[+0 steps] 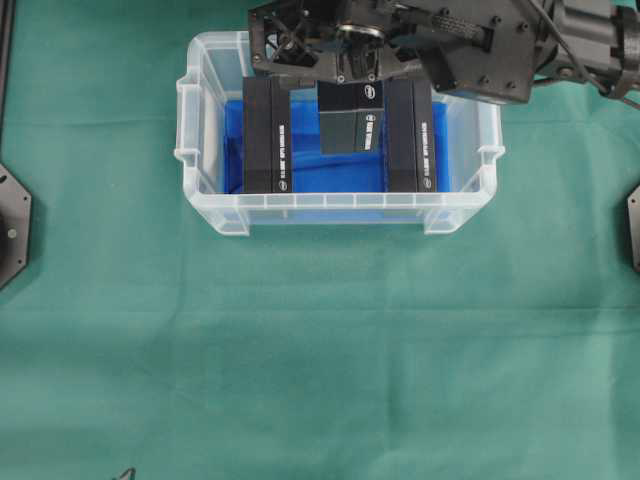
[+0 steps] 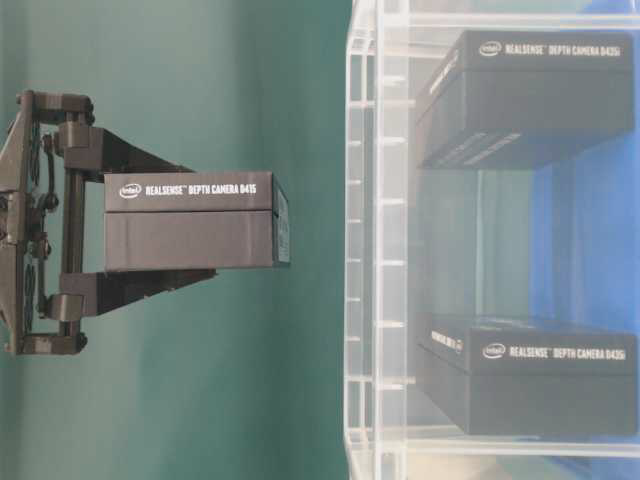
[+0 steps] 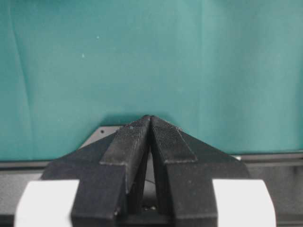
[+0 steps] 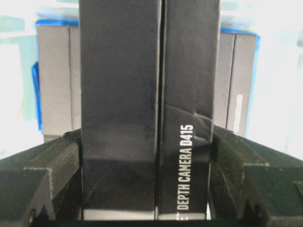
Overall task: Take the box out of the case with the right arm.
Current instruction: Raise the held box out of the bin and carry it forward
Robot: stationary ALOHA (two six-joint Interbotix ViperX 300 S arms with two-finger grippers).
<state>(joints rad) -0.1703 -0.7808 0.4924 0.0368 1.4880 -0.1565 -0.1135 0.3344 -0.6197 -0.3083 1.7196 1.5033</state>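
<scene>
Black box (image 2: 190, 220) clamped in right arm's jaws, apparently above case (image 1: 215, 205), left jaws shut, arm unseen.

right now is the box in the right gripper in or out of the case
Out. The table-level view shows the held box clamped in the right gripper, clear of the case; two other boxes remain inside.

A robotics lab bench: green cloth (image 1: 300, 350) over the table, black arm base plates (image 1: 12, 225) at its edges.
</scene>
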